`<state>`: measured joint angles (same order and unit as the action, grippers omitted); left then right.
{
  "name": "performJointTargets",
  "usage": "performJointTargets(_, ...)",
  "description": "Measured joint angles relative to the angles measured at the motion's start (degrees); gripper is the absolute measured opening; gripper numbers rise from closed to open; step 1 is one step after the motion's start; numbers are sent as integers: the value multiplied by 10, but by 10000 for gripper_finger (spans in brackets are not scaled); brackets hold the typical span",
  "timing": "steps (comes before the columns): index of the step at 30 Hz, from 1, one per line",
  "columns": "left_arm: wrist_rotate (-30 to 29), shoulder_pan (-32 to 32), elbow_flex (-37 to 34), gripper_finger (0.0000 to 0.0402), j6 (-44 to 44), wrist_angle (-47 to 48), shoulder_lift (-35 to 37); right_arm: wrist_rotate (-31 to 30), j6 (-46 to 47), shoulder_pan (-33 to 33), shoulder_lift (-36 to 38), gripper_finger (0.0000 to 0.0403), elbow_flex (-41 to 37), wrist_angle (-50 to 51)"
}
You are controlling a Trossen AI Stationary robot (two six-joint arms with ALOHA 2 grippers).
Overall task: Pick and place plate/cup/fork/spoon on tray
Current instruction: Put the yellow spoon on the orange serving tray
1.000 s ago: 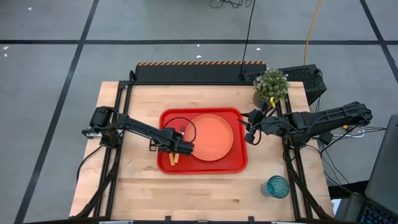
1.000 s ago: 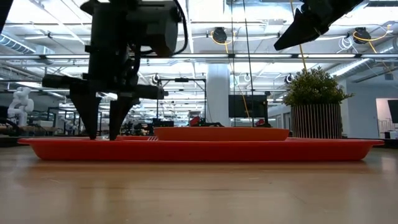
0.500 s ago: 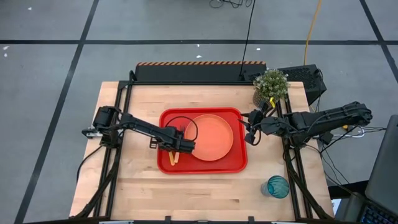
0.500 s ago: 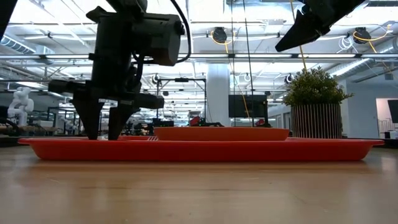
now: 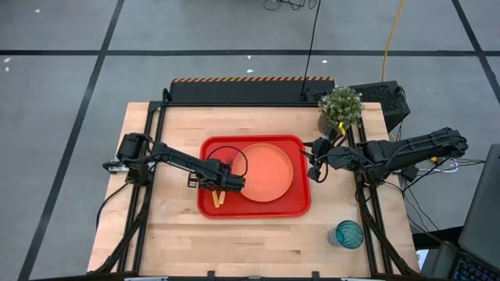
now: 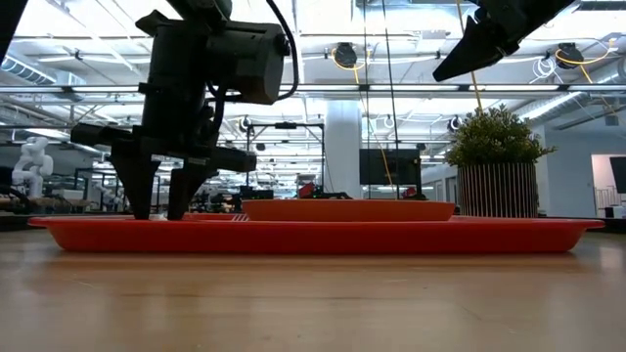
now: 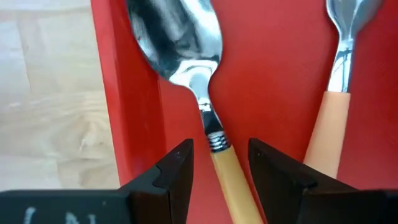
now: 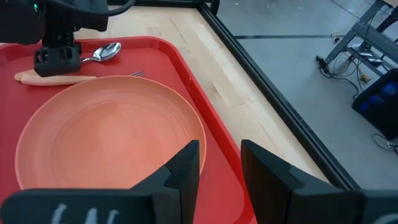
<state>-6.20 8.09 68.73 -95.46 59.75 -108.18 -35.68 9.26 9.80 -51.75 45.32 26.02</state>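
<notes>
Tray: the red tray sits in the middle of the bench.
Plate: the orange plate lies on the tray, on its right half.
Spoon: the spoon lies on the tray close to its left rim. Its shiny bowl points away from the left end effector, and its orange handle runs back between the two fingers.
Fork: the fork lies on the tray just beside the spoon, on the plate's side. It points the same way as the spoon.
Cup: the teal cup stands on the bench near the front right corner, well apart from the tray. I think it is the only thing left to move.
Left end effector: the left end effector is low over the left part of the tray. Its fingers are apart, one on each side of the spoon handle, and they do not squeeze it.
Right end effector: the right end effector hangs up in the air just past the right edge of the tray. Its fingers are a little apart and hold nothing.
What matters next: the cup is on the right side, nearer the front of the bench than the right end effector. The right arm is much closer to it than the left arm, so I think the right arm should go for it.
Plant: a small green plant stands at the back right of the bench.
</notes>
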Motion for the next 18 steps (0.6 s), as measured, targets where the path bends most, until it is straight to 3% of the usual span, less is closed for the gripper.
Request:
performJointTargets(10,29,7,0,156,-54,-6,-5,0,-6,0,0,110,0,0)
performJointTargets(18,11,-6,-3,144,-38,-83,-4,0,-6,0,0,110,0,0)
